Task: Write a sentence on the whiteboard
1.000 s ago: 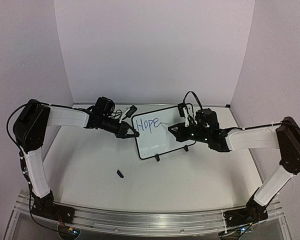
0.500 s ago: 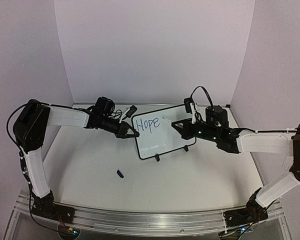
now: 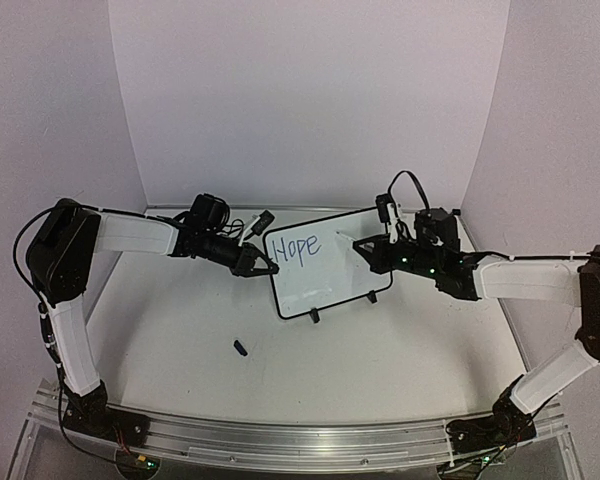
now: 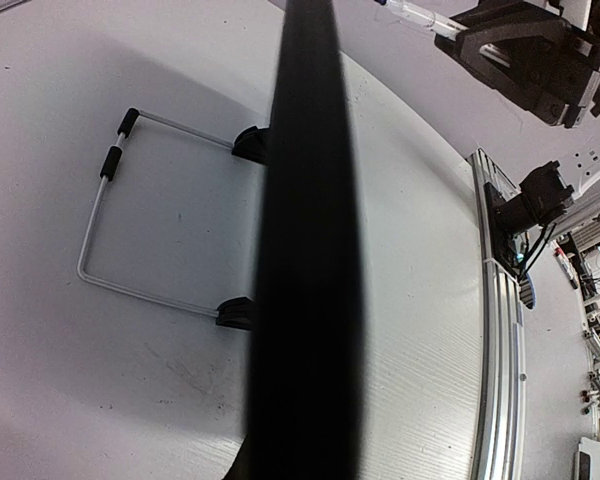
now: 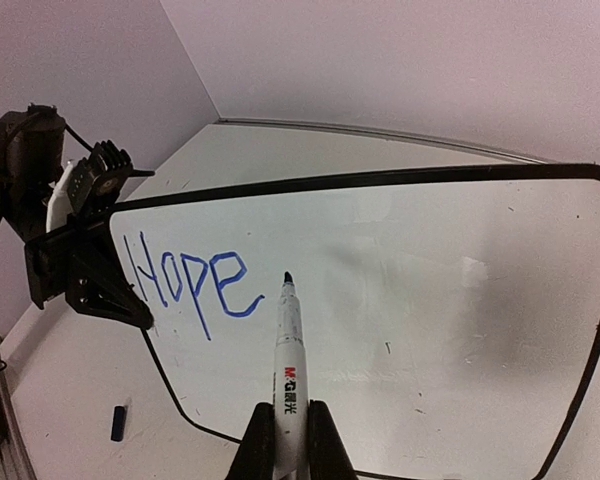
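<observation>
Currently my right gripper (image 5: 288,425) pinches the marker (image 5: 289,345), forearm stretched toward 9 o'clock. My left gripper (image 3: 261,265) clamps the whiteboard (image 3: 328,288) at its 9 o'clock edge.

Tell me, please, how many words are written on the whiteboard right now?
1: "Hope", in blue at the upper left of the whiteboard, beside the left gripper clamping that edge. The rest of the surface looks blank; nothing appears hidden.

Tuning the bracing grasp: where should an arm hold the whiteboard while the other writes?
Pinch the whiteboard by its left frame edge, coming from the left, as the left gripper does. The board stands tilted on its feet, its frame is thin, and that side is clear of the marker in the right gripper.
</observation>
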You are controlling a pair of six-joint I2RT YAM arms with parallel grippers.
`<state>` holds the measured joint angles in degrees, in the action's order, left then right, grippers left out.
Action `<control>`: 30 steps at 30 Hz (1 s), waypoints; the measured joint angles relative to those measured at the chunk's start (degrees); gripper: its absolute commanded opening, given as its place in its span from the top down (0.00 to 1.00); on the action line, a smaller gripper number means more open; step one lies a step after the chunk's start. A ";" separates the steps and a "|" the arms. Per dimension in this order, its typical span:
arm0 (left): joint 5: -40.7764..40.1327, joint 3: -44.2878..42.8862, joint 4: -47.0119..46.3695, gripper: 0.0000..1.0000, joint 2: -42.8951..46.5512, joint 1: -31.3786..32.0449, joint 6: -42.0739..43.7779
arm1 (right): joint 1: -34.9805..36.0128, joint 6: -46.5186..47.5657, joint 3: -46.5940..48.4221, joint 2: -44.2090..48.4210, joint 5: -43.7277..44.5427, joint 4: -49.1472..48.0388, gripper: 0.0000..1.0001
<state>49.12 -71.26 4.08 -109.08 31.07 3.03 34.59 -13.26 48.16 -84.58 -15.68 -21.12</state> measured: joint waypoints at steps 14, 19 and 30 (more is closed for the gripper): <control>0.00 0.00 0.00 1.00 0.00 0.00 0.02 | 0.00 0.61 3.85 -5.20 0.66 0.90 1.00; 0.00 0.00 0.00 1.00 0.00 0.00 0.00 | 0.00 0.61 4.02 -6.08 1.25 1.33 1.00; 0.00 0.00 0.02 1.00 0.00 0.00 0.00 | 0.00 0.31 2.97 -6.08 1.44 1.42 1.00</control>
<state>49.12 -71.26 4.10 -109.08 31.07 3.03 34.59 -12.95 51.13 -90.65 -14.24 -19.70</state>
